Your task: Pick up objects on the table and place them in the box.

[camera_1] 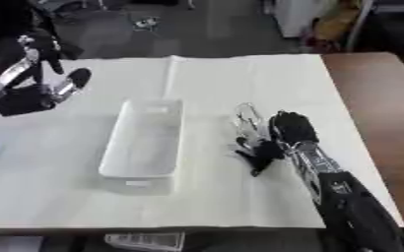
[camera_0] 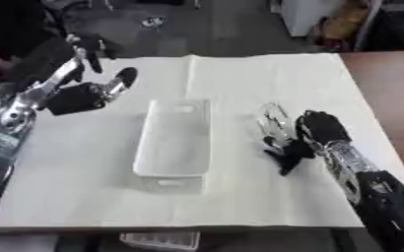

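At four o'clock we see our black right hand [camera_0: 319, 129] with fingers curled around a clear, slender plastic object [camera_0: 273, 120] lying on the white tablecloth [camera_0: 240, 74], just right of the central translucent white rectangular plastic box [camera_0: 173, 142], while our left hand [camera_0: 89, 93] hovers open at ten o'clock.

Left of the matt black right hand [camera_0: 322, 127], a translucent plastic box [camera_0: 173, 142] on white cloth [camera_0: 266, 78] over the brown wooden counter [camera_0: 391, 83].

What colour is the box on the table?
White, slightly see-through; the box shows best in the left eye view.
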